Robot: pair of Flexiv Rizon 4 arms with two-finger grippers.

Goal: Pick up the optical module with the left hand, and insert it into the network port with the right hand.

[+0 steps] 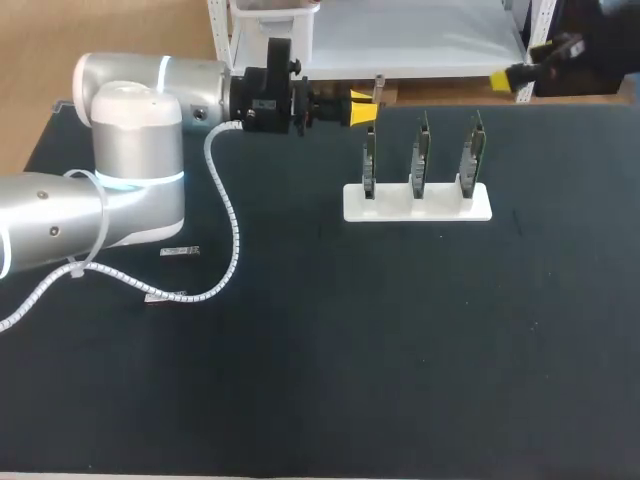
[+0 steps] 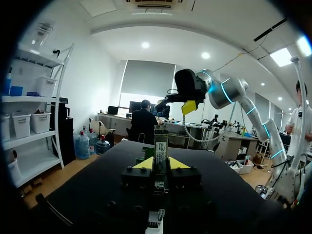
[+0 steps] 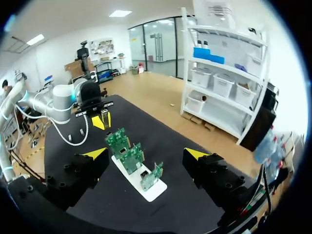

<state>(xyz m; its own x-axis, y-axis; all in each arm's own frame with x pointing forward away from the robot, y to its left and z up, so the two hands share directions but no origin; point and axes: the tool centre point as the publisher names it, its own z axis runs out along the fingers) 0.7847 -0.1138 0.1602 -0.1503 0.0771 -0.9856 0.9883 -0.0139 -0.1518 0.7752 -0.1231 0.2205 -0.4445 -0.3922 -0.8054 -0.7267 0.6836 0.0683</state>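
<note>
- The optical module is pinched between the 2 yellow tips of the left gripper, with 1 finger pressed against each side of it.
- In the head view, the left gripper is held over the far part of the table, just left of the leftmost of 3 boards. Whether it touches that board cannot be told.
- The 3 green circuit boards are stood upright, side by side, in a white holder: the left board, the middle board and the right board.
- The holder is set on the far right part of the table.
- The right gripper is spread wide, with nothing gripped between its fingers, and the holder with its boards is seen ahead of it.
- In the head view, the right gripper is found at the far right, beyond the table's far edge and well apart from the boards.
- A small flat piece is laid on the table at the left, beside the left arm, and a second flat piece is laid just nearer.
</note>
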